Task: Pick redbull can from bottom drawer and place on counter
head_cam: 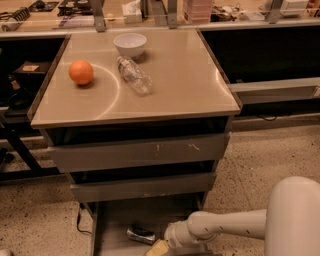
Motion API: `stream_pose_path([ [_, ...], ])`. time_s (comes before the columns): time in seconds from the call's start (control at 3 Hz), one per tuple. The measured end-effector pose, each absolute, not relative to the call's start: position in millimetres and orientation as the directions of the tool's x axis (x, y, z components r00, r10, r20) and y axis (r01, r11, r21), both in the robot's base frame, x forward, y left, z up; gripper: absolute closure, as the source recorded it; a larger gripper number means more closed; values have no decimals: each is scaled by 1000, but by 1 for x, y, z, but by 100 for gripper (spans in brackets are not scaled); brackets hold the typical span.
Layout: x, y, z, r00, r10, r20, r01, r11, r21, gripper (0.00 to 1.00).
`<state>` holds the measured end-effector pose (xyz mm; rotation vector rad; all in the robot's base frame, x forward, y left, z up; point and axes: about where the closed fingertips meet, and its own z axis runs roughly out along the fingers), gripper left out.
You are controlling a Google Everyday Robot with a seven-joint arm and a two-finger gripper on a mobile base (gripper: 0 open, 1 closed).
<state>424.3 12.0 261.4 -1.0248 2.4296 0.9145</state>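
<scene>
The redbull can [140, 234] lies on its side on the grey floor of the open bottom drawer [112, 225], near the bottom edge of the camera view. My gripper [156, 248] reaches into the drawer from the right on a white arm and sits just right of the can, partly cut off by the frame's bottom edge. The counter [180, 75], the glossy beige top of the cabinet, is above.
On the counter stand an orange [81, 72], a white bowl [130, 44] and a clear plastic bottle [134, 75] lying on its side. Two closed upper drawers [140, 152] overhang the bottom one. A cluttered bench [150, 12] runs behind.
</scene>
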Motion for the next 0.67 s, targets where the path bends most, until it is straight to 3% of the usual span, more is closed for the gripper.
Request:
stream_pose_path([
  [0.67,424,20,253,-666,-499,-554,-744,504,440,0],
])
